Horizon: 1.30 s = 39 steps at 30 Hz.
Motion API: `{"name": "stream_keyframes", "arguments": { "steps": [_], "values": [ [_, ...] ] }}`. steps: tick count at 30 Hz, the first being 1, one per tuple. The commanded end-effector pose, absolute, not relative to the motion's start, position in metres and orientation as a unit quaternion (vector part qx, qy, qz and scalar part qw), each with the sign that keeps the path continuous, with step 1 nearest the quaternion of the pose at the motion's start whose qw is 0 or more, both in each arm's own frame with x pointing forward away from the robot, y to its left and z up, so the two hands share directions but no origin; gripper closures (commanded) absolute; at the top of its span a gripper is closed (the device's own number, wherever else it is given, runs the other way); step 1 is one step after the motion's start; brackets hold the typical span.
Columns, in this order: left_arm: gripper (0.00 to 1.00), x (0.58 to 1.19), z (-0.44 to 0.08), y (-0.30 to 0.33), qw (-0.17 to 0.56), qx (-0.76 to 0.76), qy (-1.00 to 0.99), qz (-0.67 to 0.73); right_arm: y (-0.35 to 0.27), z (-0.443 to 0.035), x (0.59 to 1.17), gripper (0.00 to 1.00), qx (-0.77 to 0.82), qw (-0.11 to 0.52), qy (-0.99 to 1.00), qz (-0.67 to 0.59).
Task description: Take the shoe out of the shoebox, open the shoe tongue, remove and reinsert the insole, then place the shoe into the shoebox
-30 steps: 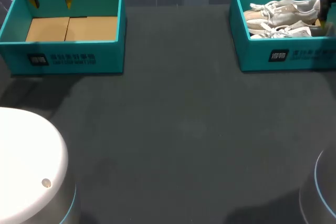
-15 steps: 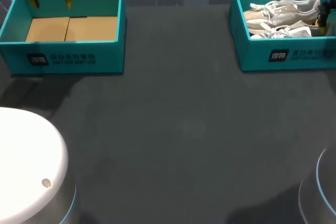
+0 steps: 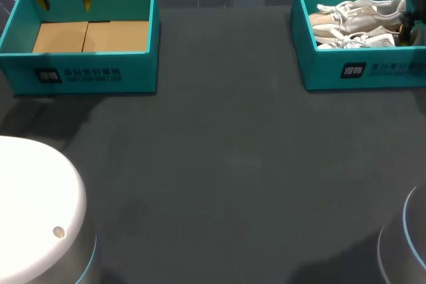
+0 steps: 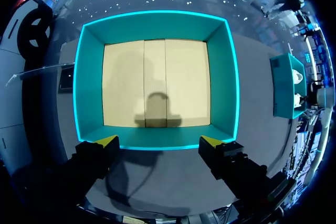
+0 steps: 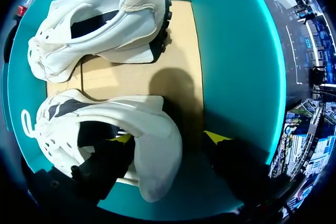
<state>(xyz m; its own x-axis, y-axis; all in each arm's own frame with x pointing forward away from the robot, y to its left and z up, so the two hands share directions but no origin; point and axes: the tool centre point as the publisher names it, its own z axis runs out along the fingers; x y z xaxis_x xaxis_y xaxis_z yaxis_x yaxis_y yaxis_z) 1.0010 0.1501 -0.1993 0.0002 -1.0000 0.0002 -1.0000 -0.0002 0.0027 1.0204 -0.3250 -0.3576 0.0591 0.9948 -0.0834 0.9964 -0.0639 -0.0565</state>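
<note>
Here the dark table [image 3: 226, 164] carries two teal boxes at its far side, well apart from each other. The shoebox [image 3: 359, 71] at the right holds a pair of white shoes lying side by side on their sides, with their toes toward the middle of the table and their heels toward the box's right wall. The near shoe [image 5: 152, 124] rests along the front wall, and the far shoe [image 5: 105, 30] lies just beyond it on the cardboard floor.

The right gripper [image 5: 169, 138] is down inside this box at the heel end of the near shoe. Its fingers are spread wide. One yellow tip sits in the shoe's dark opening and the other is outside the heel, close to the box's right wall. The heel stands between the two tips, and a gap shows between it and the outer finger, so the fingers are not clamped on the shoe.

The empty box [image 3: 86, 71] at the left shows only its bare cardboard floor. The left gripper [image 4: 158, 142] hangs above this box's near side with its fingers spread wide and nothing between them. Its shadow falls on the cardboard below.
</note>
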Motion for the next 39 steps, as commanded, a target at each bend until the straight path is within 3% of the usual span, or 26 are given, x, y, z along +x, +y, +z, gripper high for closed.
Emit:
{"name": "stream_keyframes", "arguments": {
  "steps": [1, 8, 9, 11, 39],
  "values": [
    [0.00, 1.001, -0.199, 0.150, 0.001, 0.707, -0.707, -0.001, -0.327, -0.366, 1.020, 0.27, 0.728, 0.005, 0.684, -0.046],
    [0.00, 1.001, -0.199, 0.150, 0.001, 0.707, -0.707, -0.001, -0.326, -0.371, 1.019, 0.53, 0.729, 0.000, 0.684, -0.041],
    [0.00, 1.001, -0.199, 0.150, 0.001, 0.707, -0.707, -0.001, -0.326, -0.371, 1.018, 0.62, 0.729, 0.000, 0.683, -0.041],
    [0.00, 1.001, -0.199, 0.150, 0.001, 0.707, -0.707, -0.001, -0.326, -0.373, 1.018, 1.00, 0.729, -0.002, 0.683, -0.041],
    [0.00, 1.001, -0.199, 0.150, 0.001, 0.707, -0.707, -0.001, -0.336, -0.338, 1.024, 1.00, 0.749, 0.002, 0.662, -0.034]
  ]
}}
